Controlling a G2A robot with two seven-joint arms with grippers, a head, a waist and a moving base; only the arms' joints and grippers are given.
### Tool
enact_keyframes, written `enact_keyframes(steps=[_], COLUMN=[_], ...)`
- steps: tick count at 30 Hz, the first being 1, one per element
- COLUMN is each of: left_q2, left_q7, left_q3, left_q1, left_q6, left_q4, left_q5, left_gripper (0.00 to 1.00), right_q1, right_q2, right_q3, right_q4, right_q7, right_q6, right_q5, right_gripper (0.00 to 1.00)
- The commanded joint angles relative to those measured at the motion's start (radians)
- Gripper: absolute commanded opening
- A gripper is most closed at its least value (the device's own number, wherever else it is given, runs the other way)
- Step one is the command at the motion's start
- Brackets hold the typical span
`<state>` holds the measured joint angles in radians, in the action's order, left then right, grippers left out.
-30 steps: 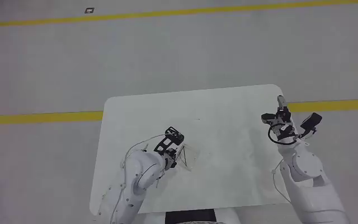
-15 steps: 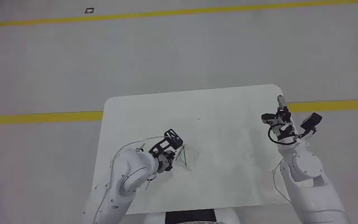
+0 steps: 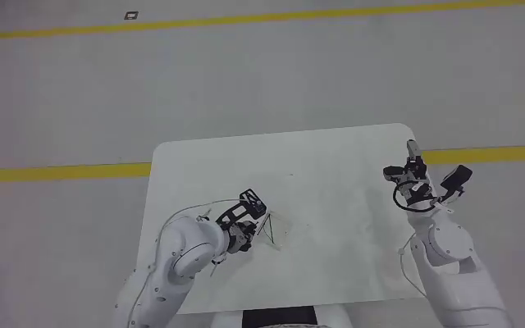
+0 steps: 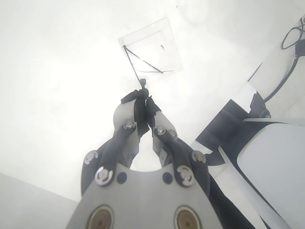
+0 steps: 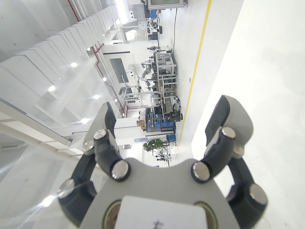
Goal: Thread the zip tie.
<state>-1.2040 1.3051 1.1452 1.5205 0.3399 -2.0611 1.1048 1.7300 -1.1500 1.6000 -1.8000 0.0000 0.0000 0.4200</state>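
A thin black zip tie (image 4: pixel 133 60) lies bent in a V over a clear square plate (image 4: pixel 164 34) on the white table (image 3: pixel 328 180). My left gripper (image 4: pixel 144 97) is shut on the zip tie's head end, with the head (image 4: pixel 143 81) poking out just past the fingertips. From above, this gripper (image 3: pixel 249 231) sits at the table's front left beside the zip tie (image 3: pixel 264 228). My right gripper (image 5: pixel 164 117) is open with nothing in it, held up past the table's right edge and facing the room; in the top view it (image 3: pixel 413 160) is at the right.
The clear plate (image 3: pixel 275 230) is barely visible from above. Yellow lines (image 3: pixel 246 18) cross the grey floor behind the table. Black cables (image 3: pixel 406 197) loop along the right arm. Bare tabletop stretches between the two arms.
The left arm's elbow has swung out to the left while its gripper stayed at the zip tie. The right arm has not moved.
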Motion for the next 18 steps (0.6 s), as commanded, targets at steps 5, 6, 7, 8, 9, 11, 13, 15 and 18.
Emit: enact_keyframes(steps=[5, 6, 7, 8, 9, 11, 13, 15, 18], left_q2=[0.018, 0.023, 0.03, 0.036, 0.042, 0.055, 0.068, 0.078, 0.078], left_q7=[-0.022, -0.019, -0.017, -0.016, -0.015, -0.02, -0.013, -0.012, -0.012], left_q3=[0.005, 0.008, 0.011, 0.014, 0.018, 0.029, 0.033, 0.035, 0.035], left_q1=[-0.012, -0.014, -0.018, -0.021, -0.023, -0.026, -0.028, -0.029, -0.029], left_q6=[0.0, 0.0, 0.0, 0.0, 0.0, 0.0, 0.0, 0.0, 0.0], left_q4=[0.009, 0.009, 0.008, 0.007, 0.006, 0.005, -0.001, -0.006, -0.006], left_q5=[-0.059, -0.071, -0.084, -0.094, -0.104, -0.132, -0.145, -0.153, -0.153], left_gripper=[0.0, 0.0, 0.0, 0.0, 0.0, 0.0, 0.0, 0.0, 0.0], right_q1=[0.0, 0.0, 0.0, 0.0, 0.0, 0.0, 0.0, 0.0, 0.0], right_q2=[0.0, 0.0, 0.0, 0.0, 0.0, 0.0, 0.0, 0.0, 0.0], right_q3=[0.0, 0.0, 0.0, 0.0, 0.0, 0.0, 0.0, 0.0, 0.0], right_q4=[0.0, 0.0, 0.0, 0.0, 0.0, 0.0, 0.0, 0.0, 0.0], right_q7=[0.0, 0.0, 0.0, 0.0, 0.0, 0.0, 0.0, 0.0, 0.0], right_q6=[0.0, 0.0, 0.0, 0.0, 0.0, 0.0, 0.0, 0.0, 0.0], right_q5=[0.0, 0.0, 0.0, 0.0, 0.0, 0.0, 0.0, 0.0, 0.0], right_gripper=[1.0, 1.0, 1.0, 1.0, 1.0, 1.0, 1.0, 1.0, 1.0])
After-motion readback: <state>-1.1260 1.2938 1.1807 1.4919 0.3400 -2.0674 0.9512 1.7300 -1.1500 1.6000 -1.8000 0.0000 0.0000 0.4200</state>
